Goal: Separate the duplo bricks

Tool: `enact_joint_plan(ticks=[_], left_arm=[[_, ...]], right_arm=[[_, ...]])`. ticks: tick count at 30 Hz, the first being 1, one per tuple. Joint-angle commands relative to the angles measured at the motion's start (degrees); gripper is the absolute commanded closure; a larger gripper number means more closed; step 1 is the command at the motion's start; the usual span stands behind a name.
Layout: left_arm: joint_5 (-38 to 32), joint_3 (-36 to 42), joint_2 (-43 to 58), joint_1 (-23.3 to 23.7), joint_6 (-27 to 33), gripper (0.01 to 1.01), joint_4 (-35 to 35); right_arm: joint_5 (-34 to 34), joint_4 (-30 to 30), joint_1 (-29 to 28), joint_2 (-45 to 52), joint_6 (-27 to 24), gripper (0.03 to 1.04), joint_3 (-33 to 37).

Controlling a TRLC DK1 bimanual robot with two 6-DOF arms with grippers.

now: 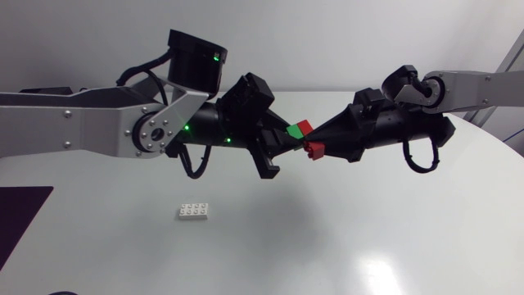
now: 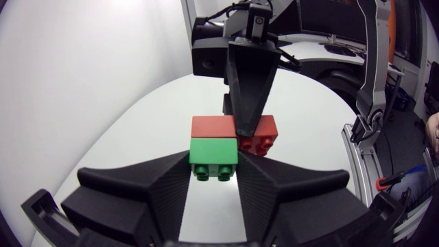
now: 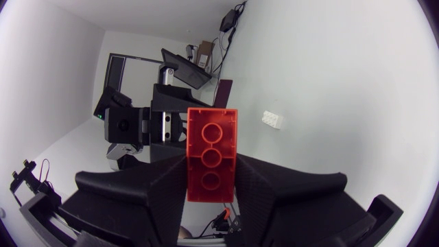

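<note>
A green brick (image 1: 293,130) and a red brick (image 1: 311,150) meet in mid-air above the middle of the white table (image 1: 368,238). My left gripper (image 1: 286,138) comes in from the left and is shut on the green brick (image 2: 213,159), which sits between its fingertips. From the right, my right gripper (image 1: 316,146) is shut on the red brick (image 3: 212,154), hollow underside facing its camera. In the left wrist view the red brick (image 2: 219,127) lies right against the far side of the green one, partly hidden by a finger (image 2: 250,82) of the right gripper.
A white brick (image 1: 193,211) lies alone on the table, below the left arm, and shows beyond the red brick as the white brick (image 3: 271,120). A dark purple mat (image 1: 20,221) covers the table's left front corner.
</note>
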Motion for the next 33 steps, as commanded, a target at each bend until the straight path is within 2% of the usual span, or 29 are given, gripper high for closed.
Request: enact_joint_plan(ticks=[1, 14, 23, 25, 29, 33], left_arm=[[2.39, -0.49, -0.32, -1.92, 1.31, 0.739, -1.37], [3.88, -2.42, -3.22, -1.66, 4.73, 0.741, -5.06], [4.50, -3.65, -5.33, -0.52, 7.46, 0.741, -8.05], [4.24, -3.74, -5.59, 0.01, 7.55, 0.743, -8.14], [-2.00, -2.68, -4.45, 0.62, 9.74, 0.744, -9.63], [-7.63, 2.24, -1.46, 1.24, 17.21, 0.744, -19.12]], right_arm=[[-1.13, -0.05, -0.82, 0.33, -1.11, 0.87, 1.87], [0.19, -0.48, -1.70, 1.56, -4.19, 0.87, 3.37], [2.12, -3.74, -2.75, 1.73, -7.52, 0.87, 4.16], [3.97, -6.02, -2.58, 1.03, -10.25, 0.87, 3.81], [10.12, -5.32, -2.49, -2.57, -10.43, 0.87, 1.87], [12.58, -3.12, -2.84, -4.86, -9.37, 0.87, -0.41]])
